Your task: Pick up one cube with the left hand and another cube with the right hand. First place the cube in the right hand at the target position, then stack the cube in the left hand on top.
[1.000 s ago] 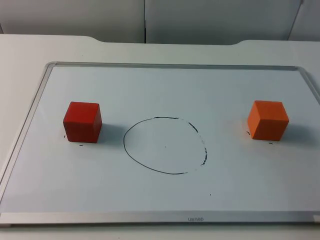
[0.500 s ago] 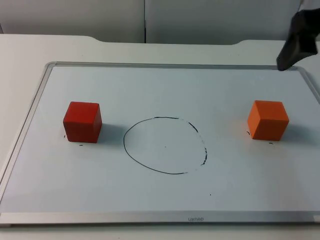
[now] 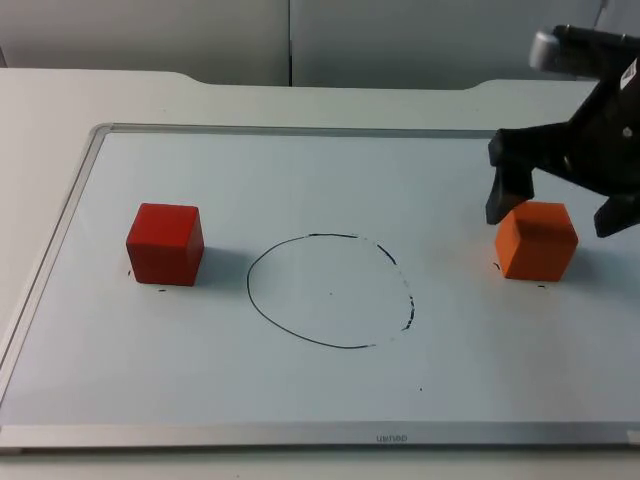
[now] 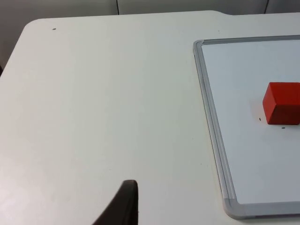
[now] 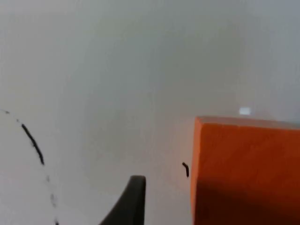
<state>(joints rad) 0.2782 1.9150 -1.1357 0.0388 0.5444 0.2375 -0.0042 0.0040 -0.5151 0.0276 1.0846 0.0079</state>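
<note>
An orange cube sits at the right of the whiteboard. My right gripper hangs open over it, one finger on each side and neither visibly touching. The right wrist view has the orange cube close up, with a black fingertip beside it. A red cube rests at the board's left. Between the cubes is a hand-drawn black circle. My left gripper waits over bare table left of the board, the red cube well ahead of it.
The whiteboard's metal frame stands slightly proud of the white table. An arc of the circle shows in the right wrist view. The grey partition wall closes the far side.
The right arm came in from the upper right and dropped until its open fingers straddle the orange cube. Both cubes have stayed where they were.
</note>
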